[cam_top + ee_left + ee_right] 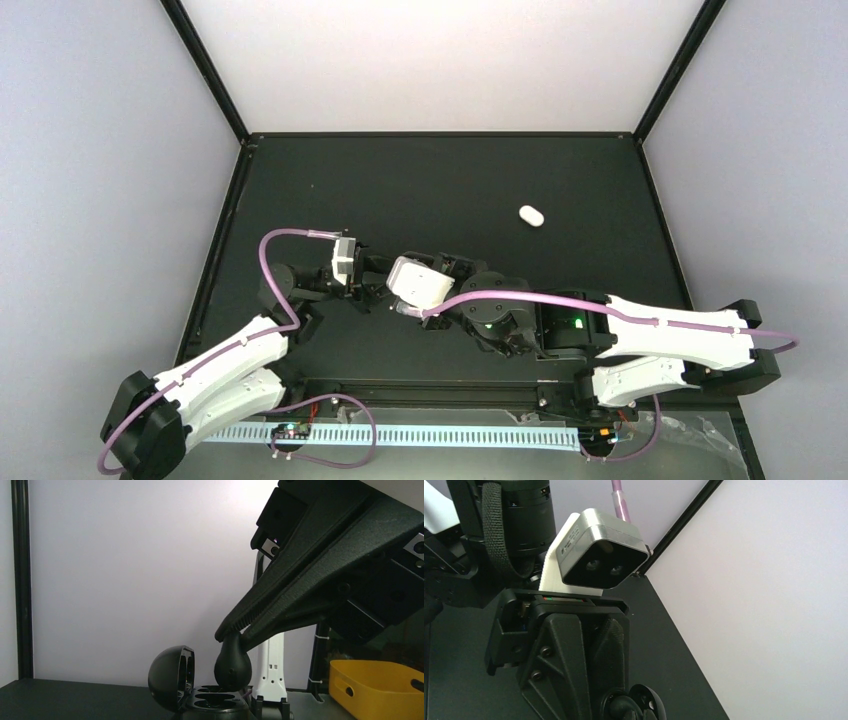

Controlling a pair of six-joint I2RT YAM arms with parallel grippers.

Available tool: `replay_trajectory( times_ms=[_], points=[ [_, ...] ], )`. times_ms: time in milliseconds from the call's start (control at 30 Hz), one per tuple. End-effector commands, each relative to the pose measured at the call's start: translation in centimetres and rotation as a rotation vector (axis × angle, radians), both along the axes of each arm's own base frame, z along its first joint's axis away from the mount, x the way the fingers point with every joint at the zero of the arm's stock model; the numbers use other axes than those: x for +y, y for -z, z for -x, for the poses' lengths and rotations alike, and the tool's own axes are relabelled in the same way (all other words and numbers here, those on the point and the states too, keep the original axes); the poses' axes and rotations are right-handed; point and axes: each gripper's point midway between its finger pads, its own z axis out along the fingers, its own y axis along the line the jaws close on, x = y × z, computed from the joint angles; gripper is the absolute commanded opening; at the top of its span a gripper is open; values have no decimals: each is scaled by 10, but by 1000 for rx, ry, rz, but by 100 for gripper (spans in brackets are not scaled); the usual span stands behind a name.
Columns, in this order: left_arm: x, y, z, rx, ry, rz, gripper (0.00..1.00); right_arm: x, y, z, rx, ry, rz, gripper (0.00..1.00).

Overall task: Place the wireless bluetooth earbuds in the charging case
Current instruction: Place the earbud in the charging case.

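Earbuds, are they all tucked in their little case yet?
Not yet. Done: the charging case is open. In hand: the left end effector grips it, and the right end effector pinches a black earbud right over its sockets. Left: the sockets that show look empty, so this bud still goes in. A small white oval thing lies far off on the table.

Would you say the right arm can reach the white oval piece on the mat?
Probably not yet: nothing blocks the white piece, but the right gripper is shut on a black earbud.
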Motion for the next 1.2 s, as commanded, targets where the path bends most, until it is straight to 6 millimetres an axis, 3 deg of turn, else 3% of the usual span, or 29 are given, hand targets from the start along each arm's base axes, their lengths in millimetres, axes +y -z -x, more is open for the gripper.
replay_trajectory(
  times_ms=[0,1167],
  points=[
    [4,-19,6,-74,-12,40,2,-3,-4,-5,-28,43,-10,1],
    [9,-30,8,-63,-13,81,2,4,14,-4,-34,36,49,1]
  ],
)
